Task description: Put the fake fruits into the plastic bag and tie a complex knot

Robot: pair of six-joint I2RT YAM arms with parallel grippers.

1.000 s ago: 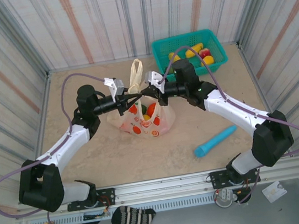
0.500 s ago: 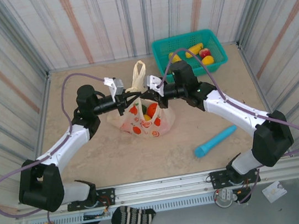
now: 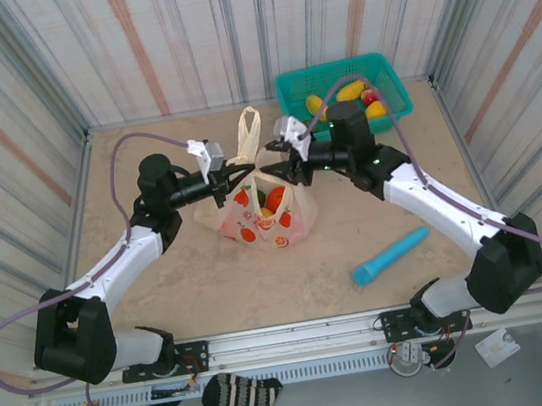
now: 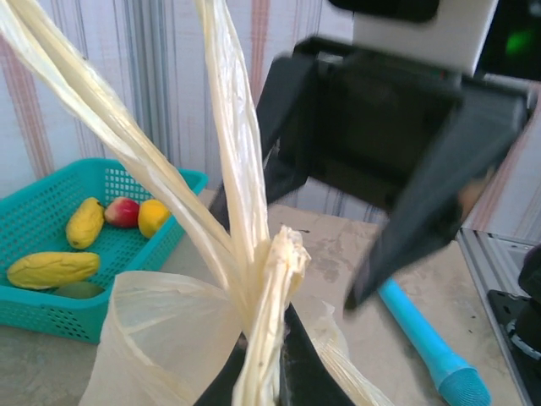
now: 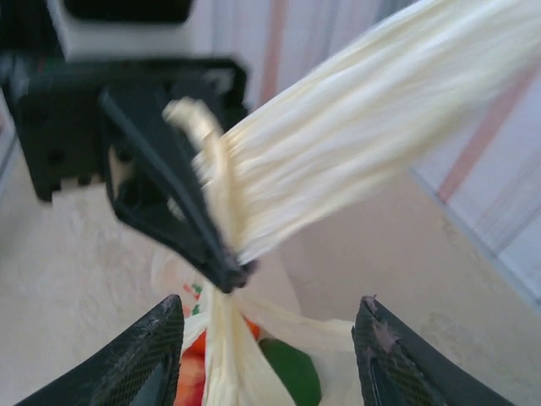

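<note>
We find the bag (image 3: 272, 221) standing near the middle of the table (image 3: 182, 286), its printed body slumped and its two long handles (image 3: 246, 134) rising above it. Inside the bag we see fruits (image 3: 273, 200) — red and orange pieces, with a green one visible in the right wrist view. The left jaws are fully closed on the gathered handle strands just above the bag mouth; in the left wrist view the bunched strands rise straight out of the pinch. The right jaws face them from the opposite side, close by, and stand partly open. Their two fingers (image 5: 139, 364) are well apart, a hanging twist of the bag passes between them clear of both, and they hold nothing. Further fruits — yellow, red and orange — lie in the teal basket (image 4: 42, 315) at the far right corner of the table. A blue stick (image 3: 389, 255) lies on the table beside the right arm, well apart from the bag.
</note>
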